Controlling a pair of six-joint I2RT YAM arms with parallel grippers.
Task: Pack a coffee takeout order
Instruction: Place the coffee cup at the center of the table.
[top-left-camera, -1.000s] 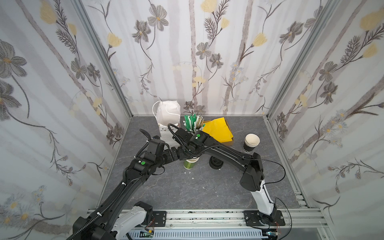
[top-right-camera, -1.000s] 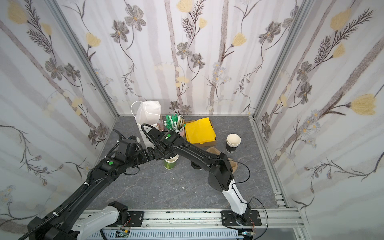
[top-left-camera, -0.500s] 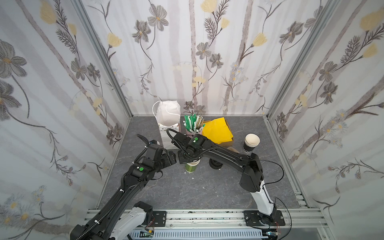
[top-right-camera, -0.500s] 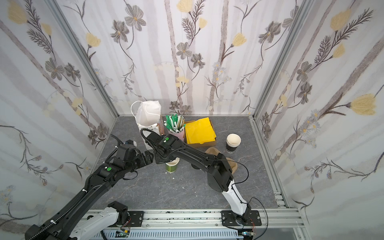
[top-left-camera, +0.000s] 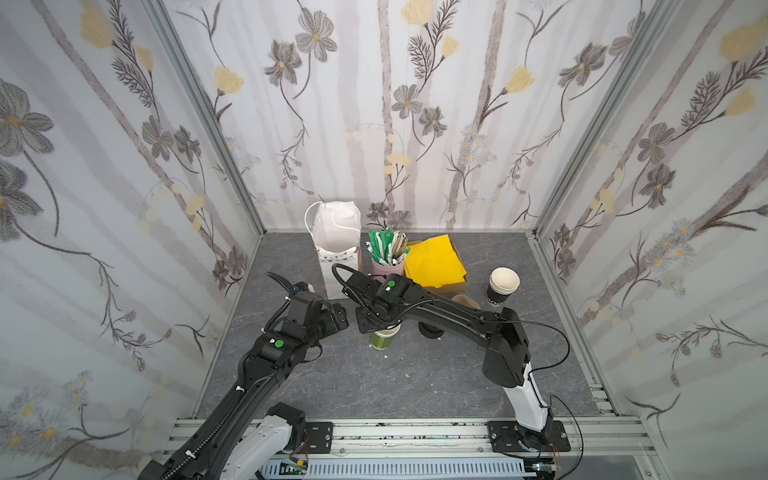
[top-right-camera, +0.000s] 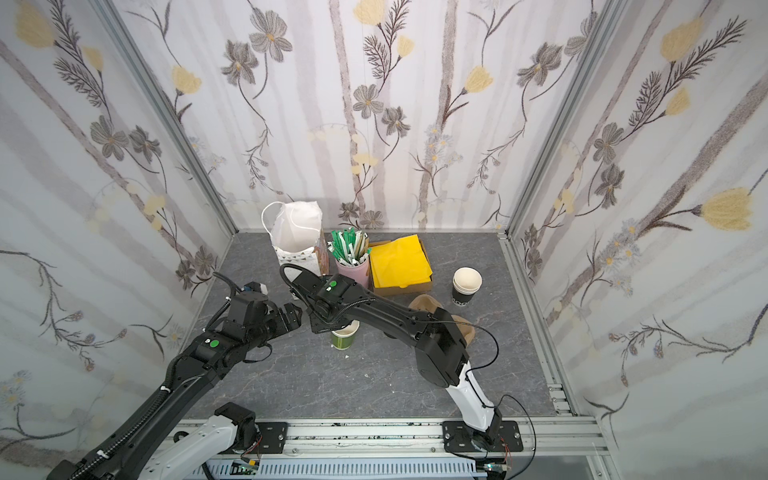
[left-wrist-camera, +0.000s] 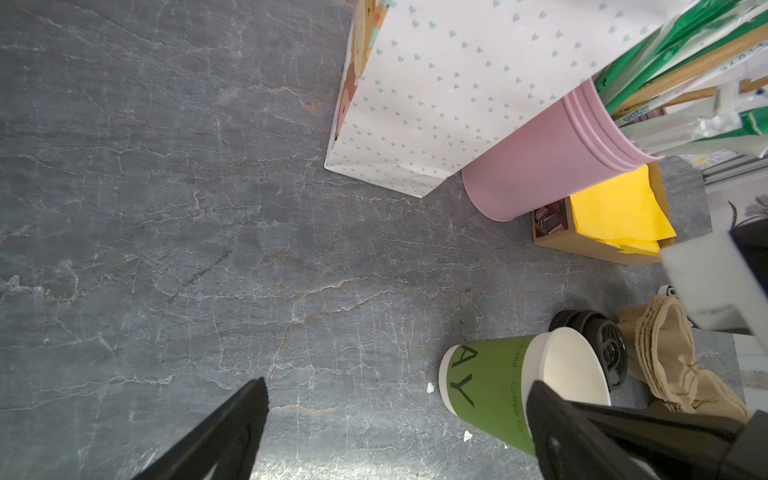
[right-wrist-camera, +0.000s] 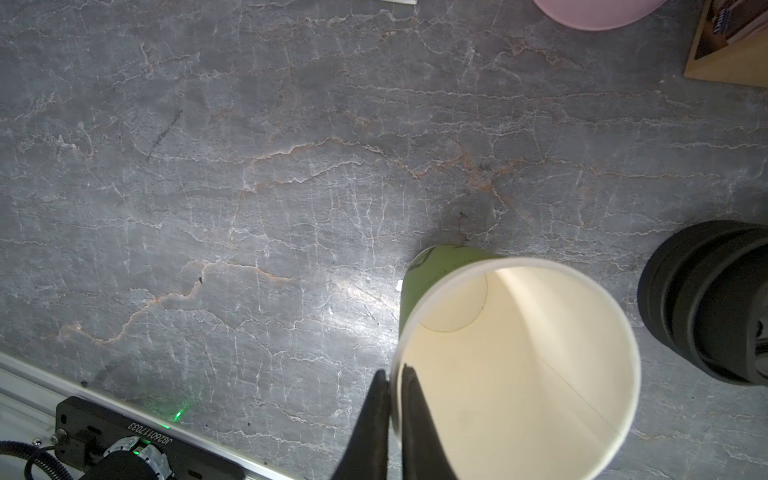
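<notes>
Obs: green paper cup (top-left-camera: 383, 340) stands upright and lidless near the middle of the tabletop (top-left-camera: 332, 386). A stack of black lids (top-left-camera: 430, 331) sits just beside it, toward the right edge. The white paper bag (top-left-camera: 336, 239) and yellow napkins (top-left-camera: 434, 262) are at the back edge.

Right gripper (right-wrist-camera: 392, 374) straddles the cup's rim, one finger inside and one outside, nipped on the paper wall. Whether the pinch is easing, I cannot tell. Left gripper (left-wrist-camera: 397, 382) is spread wide and empty, with one finger near the cup's side but apart from it.

Handling, judged: the cup is empty, so it is very light and tips easily. The thin wall dents under a side squeeze. The rolled rim is the stiffest part, so a rim pinch or a gentle hold low on the body suits it.

Versus a second ago: the left gripper has drawn back only a little. The cup sits slightly nearer the front edge.
</notes>
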